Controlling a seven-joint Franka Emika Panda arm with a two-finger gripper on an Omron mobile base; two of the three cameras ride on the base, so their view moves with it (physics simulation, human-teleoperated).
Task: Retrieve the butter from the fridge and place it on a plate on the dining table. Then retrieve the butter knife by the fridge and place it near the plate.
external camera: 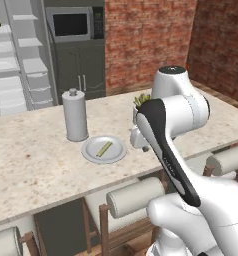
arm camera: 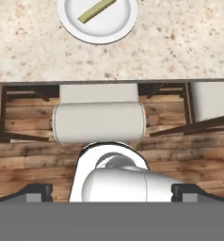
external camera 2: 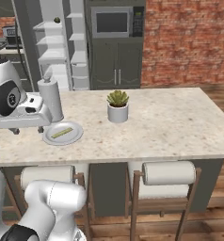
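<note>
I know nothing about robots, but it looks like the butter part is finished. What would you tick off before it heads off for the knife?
1. Butter lies on the plate: ok, inside the rim.
2. Plate sits on the dining table: ok, beside the tall grey canister and away from the table edge.
3. Claw open and holding nothing: ok, its tips stand wide apart with nothing between them in the hand view.
4. Claw clear of the plate: ok, the hand view looks down on a stool in front of the table.
5. Fridge open: ok, white shelves show.
6. Knife spotted: cannot tell.
</note>
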